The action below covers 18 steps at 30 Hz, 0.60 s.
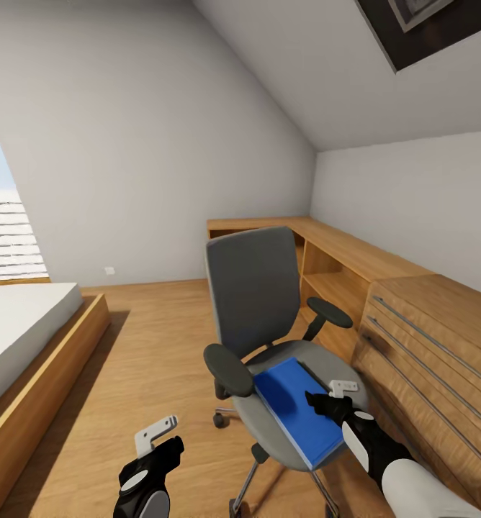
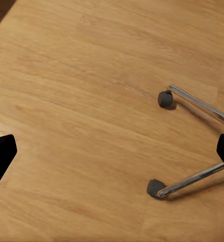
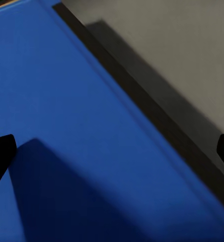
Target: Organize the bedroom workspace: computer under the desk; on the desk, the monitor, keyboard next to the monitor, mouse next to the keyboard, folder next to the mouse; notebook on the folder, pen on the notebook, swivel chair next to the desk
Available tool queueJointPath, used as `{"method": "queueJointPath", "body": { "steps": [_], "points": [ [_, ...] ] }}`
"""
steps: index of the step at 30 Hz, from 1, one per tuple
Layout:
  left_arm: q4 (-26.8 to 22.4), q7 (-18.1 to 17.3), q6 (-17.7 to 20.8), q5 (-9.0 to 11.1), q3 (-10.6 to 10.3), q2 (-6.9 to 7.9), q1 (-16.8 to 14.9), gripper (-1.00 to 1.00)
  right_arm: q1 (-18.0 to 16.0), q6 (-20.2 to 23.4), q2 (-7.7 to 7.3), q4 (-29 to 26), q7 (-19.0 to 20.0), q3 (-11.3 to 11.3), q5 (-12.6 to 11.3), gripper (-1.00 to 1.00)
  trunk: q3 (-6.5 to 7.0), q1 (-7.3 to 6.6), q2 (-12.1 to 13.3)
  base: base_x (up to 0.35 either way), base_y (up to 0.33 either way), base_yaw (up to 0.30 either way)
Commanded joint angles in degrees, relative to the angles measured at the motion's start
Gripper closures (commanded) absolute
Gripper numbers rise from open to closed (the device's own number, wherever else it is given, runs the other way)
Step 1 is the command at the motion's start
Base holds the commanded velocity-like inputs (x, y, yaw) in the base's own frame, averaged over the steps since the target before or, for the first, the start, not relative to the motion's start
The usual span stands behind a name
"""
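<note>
Nearest my head camera, my two arms are reaching in low: the right gripper (image 1: 332, 400) at about five o'clock is hovering over the folder with its fingers spread wide, nothing between them, and the left gripper (image 1: 163, 440) at about seven o'clock is hanging over bare floor, fingers likewise apart and empty. Going by size, I am looking at one bed (image 1: 24, 324) at nine o'clock, one long run of wooden cabinetry (image 1: 413, 302) at three o'clock, and one swivel chair (image 1: 258, 302) dead centre, with one blue folder (image 1: 298, 410) lying flat on its seat. In the right wrist view the folder (image 3: 91, 126) is sitting just under the fingertips, its edge running along the grey seat cushion. In the left wrist view I am counting two chair casters (image 2: 165, 99) on chrome legs. I am judging the work as barely started: the folder is not yet lifted off the chair, and I cannot see a computer, monitor, keyboard, mouse, notebook or pen, so all of that placing remains to be checked or done.
</note>
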Motion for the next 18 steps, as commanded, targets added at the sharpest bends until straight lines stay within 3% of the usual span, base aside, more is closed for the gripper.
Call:
{"method": "queueJointPath", "body": {
  "steps": [1, 18],
  "points": [
    [-0.1, 0.4, 0.3, 0.3, 0.0, 0.01, 0.0, -1.0, 0.0, 0.2, -0.01, 0.6, 0.3, 0.0, -0.5, -1.0, -0.07, 0.0, 0.0, -0.008, 0.0, 0.0],
    [-0.1, 0.4, 0.3, 0.3, 0.0, 0.01, 0.0, -1.0, 0.0, 0.2, -0.01, 0.6, 0.3, 0.0, -0.5, -1.0, -0.07, 0.0, 0.0, -0.08, 0.0, 0.0]
  ]
}}
